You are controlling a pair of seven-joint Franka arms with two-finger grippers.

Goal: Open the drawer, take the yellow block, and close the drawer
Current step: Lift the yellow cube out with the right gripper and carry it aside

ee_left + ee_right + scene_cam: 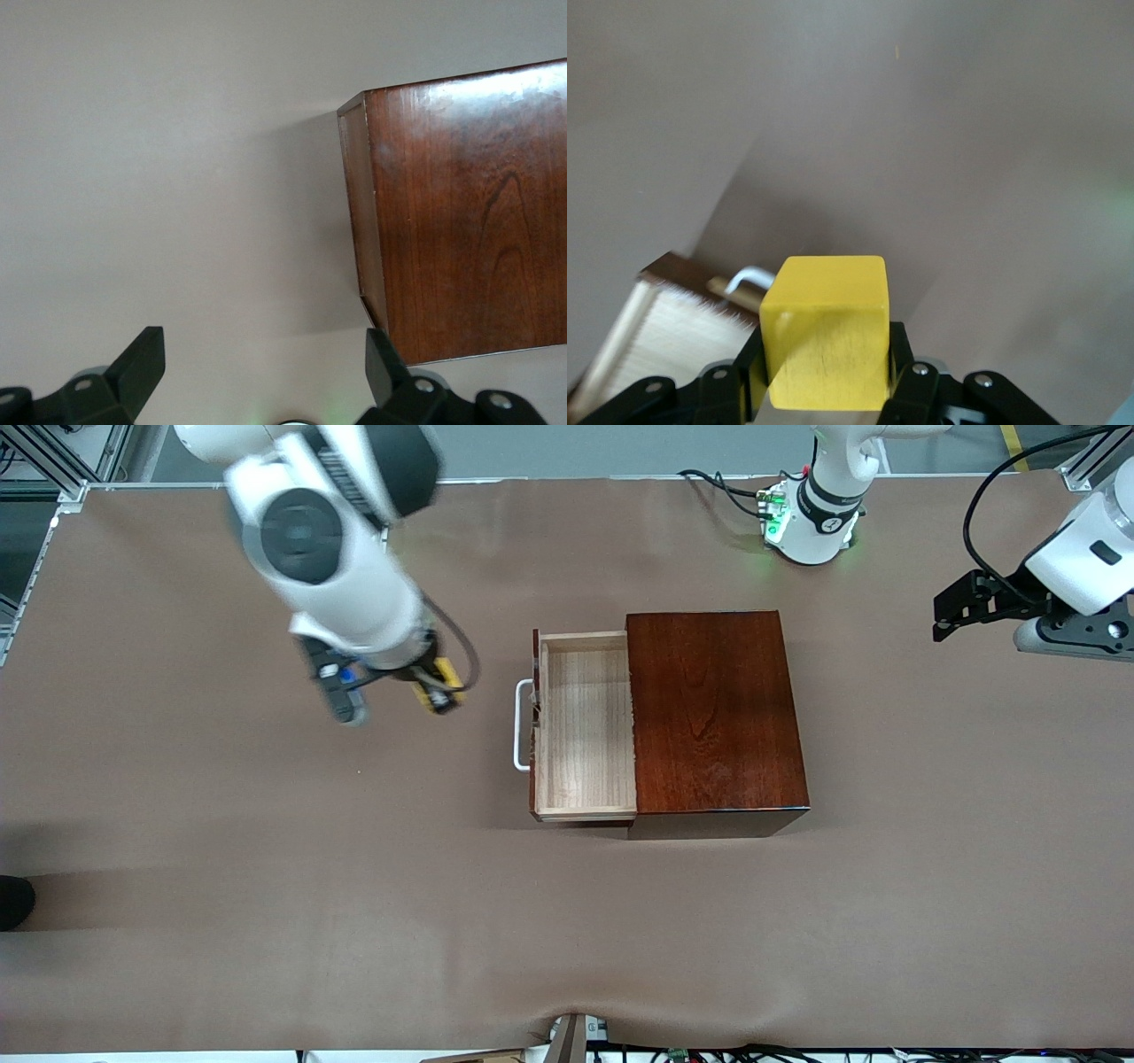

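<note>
- Drawer [585, 726]: the tray is pulled out of the dark reddish-brown wooden box [713, 713] toward the right arm's end of the table. Its pale wood floor is bare. The dark front carries a white handle [521, 724] shaped like a U, which points toward the right arm's end.
- Table [266, 886]: a brown cover spreads over it. The box sits near the middle, somewhat closer to the edge where the arms' bases stand than to the front camera's edge.
- Right arm: it reaches in from its base at the top edge and hangs over bare cover, between the drawer front and its own end of the table.
- Left arm: it waits, raised near its own end of the table. The left wrist view looks down on 1 end of the box.
- Left gripper [952, 615]: the 2 fingers stand apart with nothing between them; it hovers over the cover, well apart from the box.
- Right gripper [436, 686]: the 2 fingers are clamped on the yellow block, 1 on each side.
- Yellow block [824, 332]: it is up in the air in the right gripper, outside the drawer, over the cover just beside the handle.
</note>
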